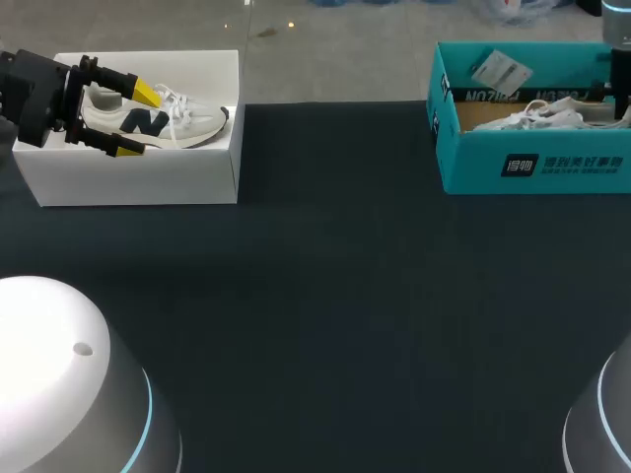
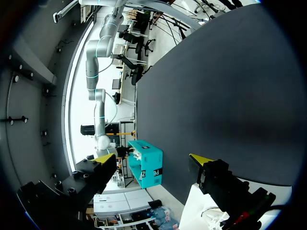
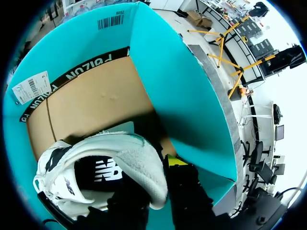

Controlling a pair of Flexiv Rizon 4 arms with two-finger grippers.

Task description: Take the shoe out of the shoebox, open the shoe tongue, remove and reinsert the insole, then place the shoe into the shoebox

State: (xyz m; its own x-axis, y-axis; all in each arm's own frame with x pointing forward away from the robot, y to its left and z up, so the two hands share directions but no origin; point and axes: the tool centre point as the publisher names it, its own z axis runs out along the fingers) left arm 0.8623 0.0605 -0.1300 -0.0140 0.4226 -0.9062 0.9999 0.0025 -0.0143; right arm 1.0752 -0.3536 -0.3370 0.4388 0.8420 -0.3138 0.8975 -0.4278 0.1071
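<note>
A teal shoebox [image 1: 532,163] stands at the table's far right and holds a white shoe [image 1: 537,116]. My right gripper [image 1: 620,110] reaches into that box from the right edge. In the right wrist view my right gripper [image 3: 153,178] is shut on the white shoe [image 3: 96,167] at its padded heel collar, inside the teal shoebox [image 3: 177,91]; only one yellow tip shows. My left gripper [image 1: 138,120] is open, hovering over a grey-and-white sneaker [image 1: 182,120] in a white box [image 1: 138,177] at the far left. In the left wrist view my left gripper [image 2: 151,158] holds nothing.
The dark table [image 1: 335,296] spreads between the two boxes. The left wrist view shows a corner of the white box [image 2: 196,211] under one finger and the teal shoebox [image 2: 146,165] far across the table. A white tag is on the inner wall of the teal box.
</note>
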